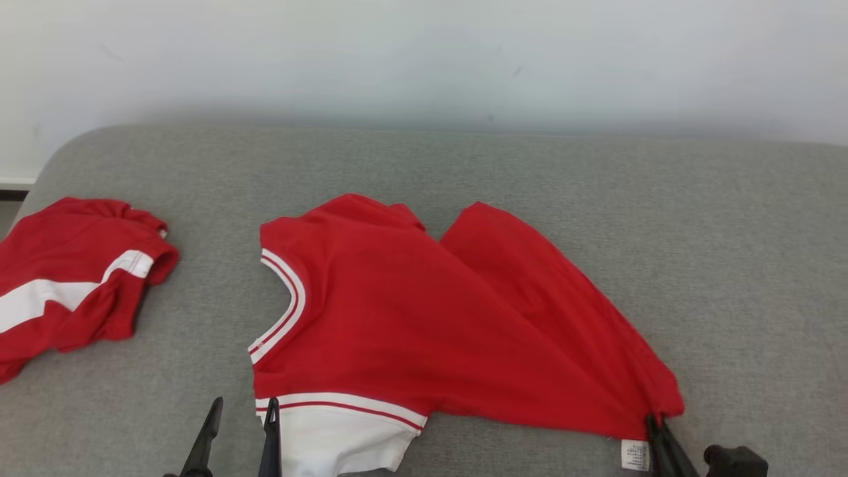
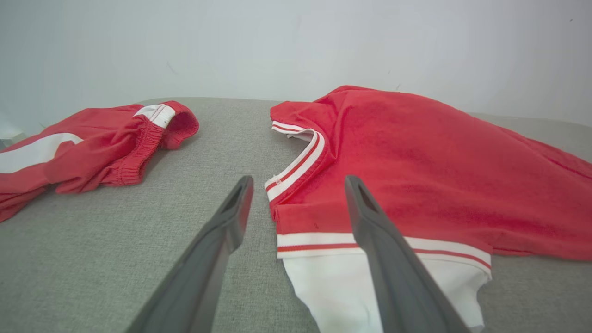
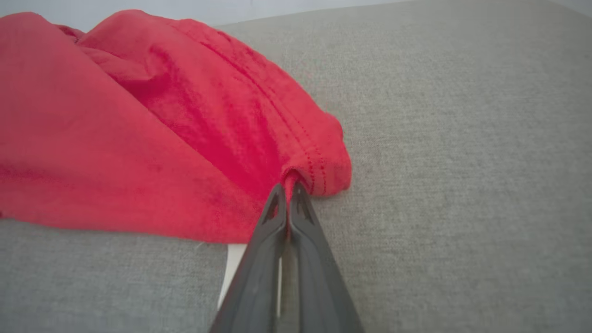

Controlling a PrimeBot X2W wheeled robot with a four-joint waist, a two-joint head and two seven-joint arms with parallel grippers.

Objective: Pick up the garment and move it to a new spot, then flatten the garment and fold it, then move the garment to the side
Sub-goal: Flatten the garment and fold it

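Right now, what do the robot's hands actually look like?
Each hand is a simple two-fingered gripper. The left gripper has long, flat, matte dark grey fingers that taper to blunt tips, each with a slot-like hollow near the end. The right gripper is built the same way. A black blocky part sits beside it in the head view.

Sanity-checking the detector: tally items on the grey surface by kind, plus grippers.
Red-and-white garments: 2, the shirt and the bunched garment at left.
Grippers: 2, left gripper open, right gripper shut on the shirt.
Total: 4.
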